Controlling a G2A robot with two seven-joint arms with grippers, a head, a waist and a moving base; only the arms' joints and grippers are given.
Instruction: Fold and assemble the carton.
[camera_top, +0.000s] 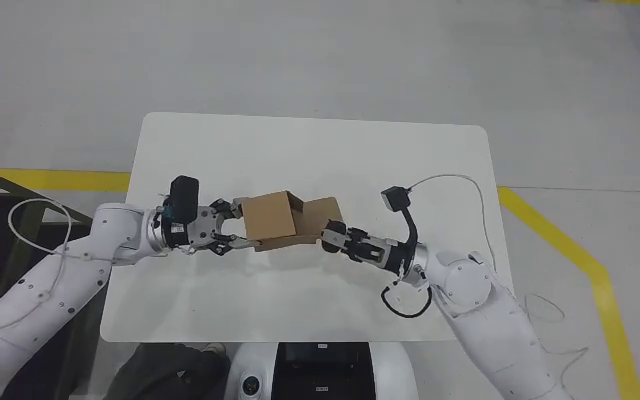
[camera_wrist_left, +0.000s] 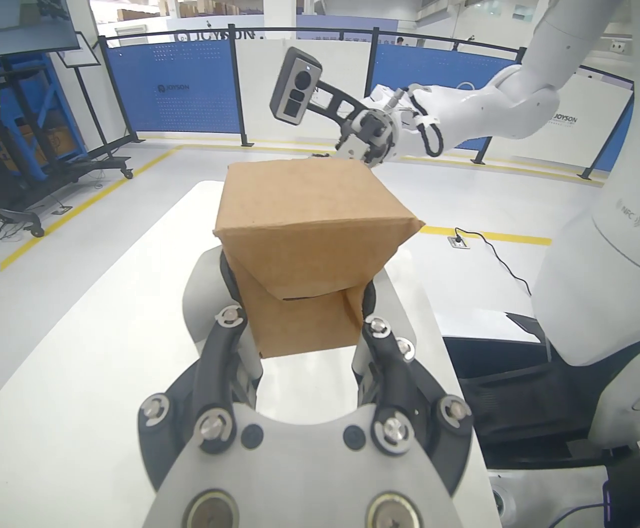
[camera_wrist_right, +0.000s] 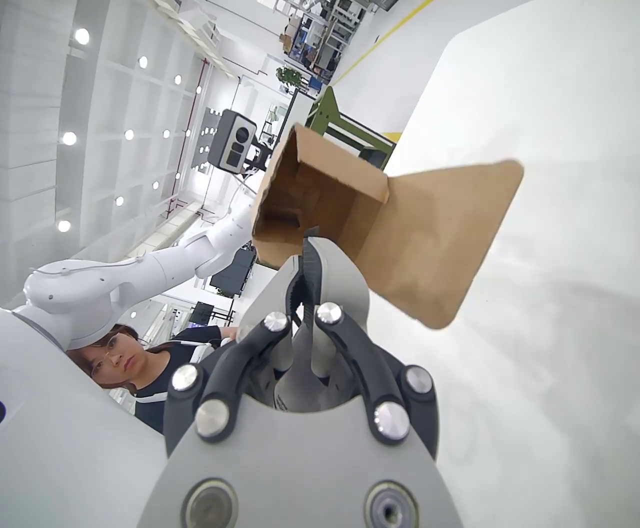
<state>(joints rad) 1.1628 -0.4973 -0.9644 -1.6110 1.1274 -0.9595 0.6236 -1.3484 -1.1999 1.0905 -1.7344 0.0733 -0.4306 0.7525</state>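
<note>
Top view: carton (camera_top: 272, 218) between left tool (camera_top: 243, 226), clamping its end, and right tool (camera_top: 325, 240), shut on nothing by its open end.

A white table (camera_top: 300, 140) with rounded corners stands on a pale grey floor (camera_top: 300, 50). Yellow floor tape (camera_top: 560, 235) meets its left edge and bends away off its right edge. Further out, blue fence panels (camera_wrist_left: 170, 85) on black posts ring the area, with a dark screen (camera_wrist_left: 35, 22) near them. A floor socket (camera_wrist_left: 459, 242) with a black cable (camera_wrist_left: 500, 262) sits just beside a tape line. Round ceiling lights (camera_wrist_right: 70, 137) glow overhead.
</note>
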